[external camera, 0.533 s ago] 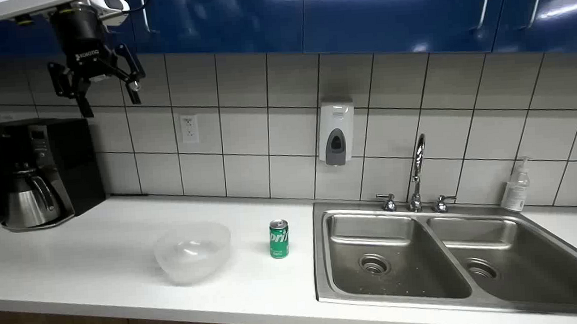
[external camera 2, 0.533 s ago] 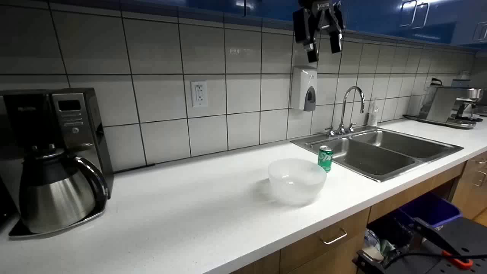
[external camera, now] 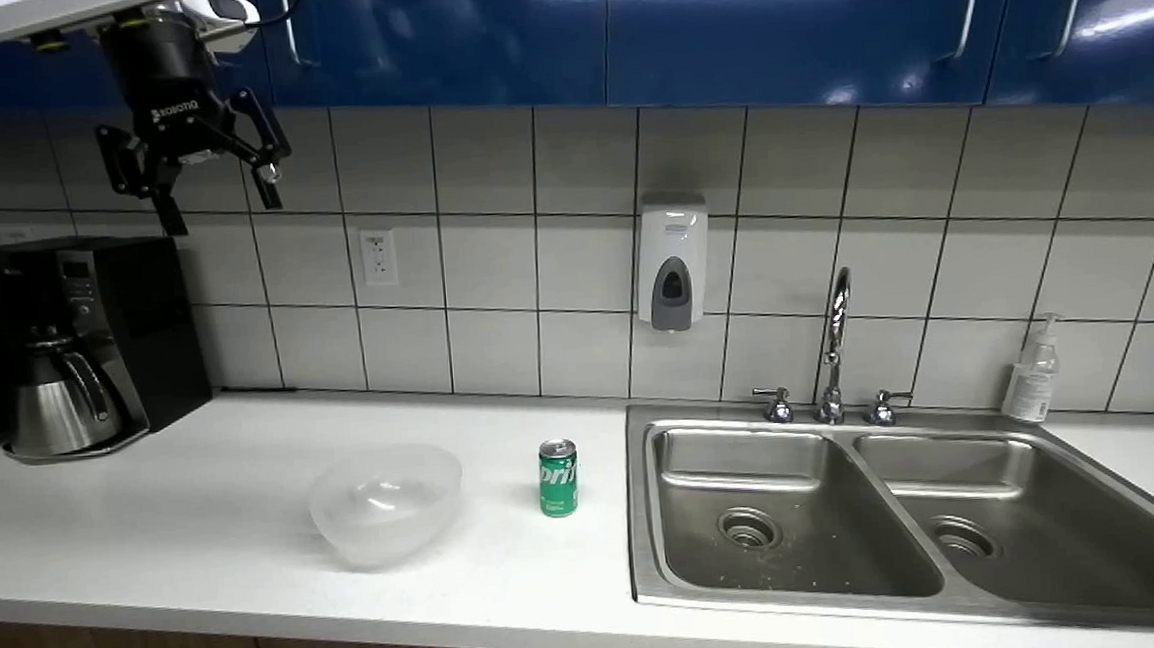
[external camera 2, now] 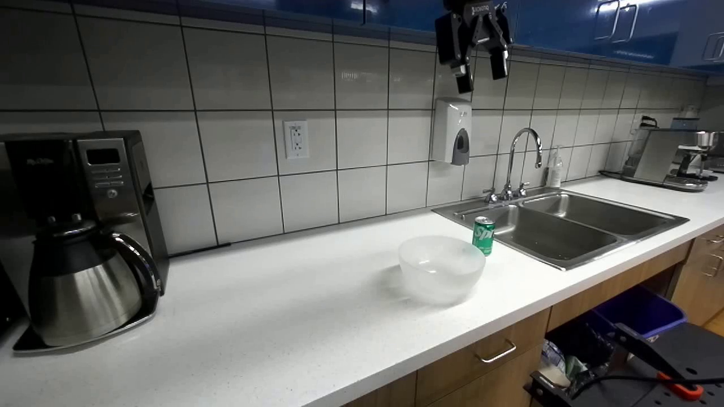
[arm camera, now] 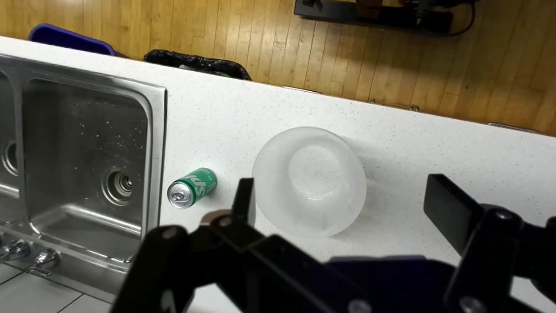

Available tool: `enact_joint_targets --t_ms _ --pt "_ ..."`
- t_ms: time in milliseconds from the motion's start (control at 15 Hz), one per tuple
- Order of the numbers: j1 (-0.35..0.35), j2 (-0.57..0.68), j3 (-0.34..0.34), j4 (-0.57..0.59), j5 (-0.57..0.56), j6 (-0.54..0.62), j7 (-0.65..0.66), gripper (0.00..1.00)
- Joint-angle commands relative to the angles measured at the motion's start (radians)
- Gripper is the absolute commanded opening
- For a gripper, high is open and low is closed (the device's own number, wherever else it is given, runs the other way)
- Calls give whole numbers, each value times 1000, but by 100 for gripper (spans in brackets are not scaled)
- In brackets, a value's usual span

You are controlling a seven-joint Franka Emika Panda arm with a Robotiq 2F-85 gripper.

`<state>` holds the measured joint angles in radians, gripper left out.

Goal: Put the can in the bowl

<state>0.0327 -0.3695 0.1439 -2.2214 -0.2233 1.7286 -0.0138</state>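
The green can (external camera: 558,478) with a silvery top stands upright on the white counter between the bowl and the sink. It also shows in an exterior view (external camera 2: 483,236) and in the wrist view (arm camera: 193,188). The translucent whitish bowl (external camera: 388,506) stands upright on the counter beside the can, apart from it and holding nothing. It also shows in an exterior view (external camera 2: 441,271) and in the wrist view (arm camera: 309,182). My gripper (external camera: 221,210) is high above the counter, wide open and empty. It shows also in an exterior view (external camera 2: 482,78) and the wrist view (arm camera: 341,179).
A double steel sink (external camera: 789,511) with a faucet (external camera: 836,348) lies beside the can. A coffee maker (external camera 2: 90,237) stands at the counter's other end. Blue cabinets (external camera: 440,42) hang above. A soap dispenser (external camera: 672,266) is on the tiled wall.
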Motion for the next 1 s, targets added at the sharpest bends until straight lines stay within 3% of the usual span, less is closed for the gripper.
enact_joint_targets --t_ms 0,400,933 --pt "20 2 -16 3 -5 -4 5 100" --pt "21 -54 -10 -109 -31 83 57 100" --pt "-29 -186 -21 -308 -101 236 254 100"
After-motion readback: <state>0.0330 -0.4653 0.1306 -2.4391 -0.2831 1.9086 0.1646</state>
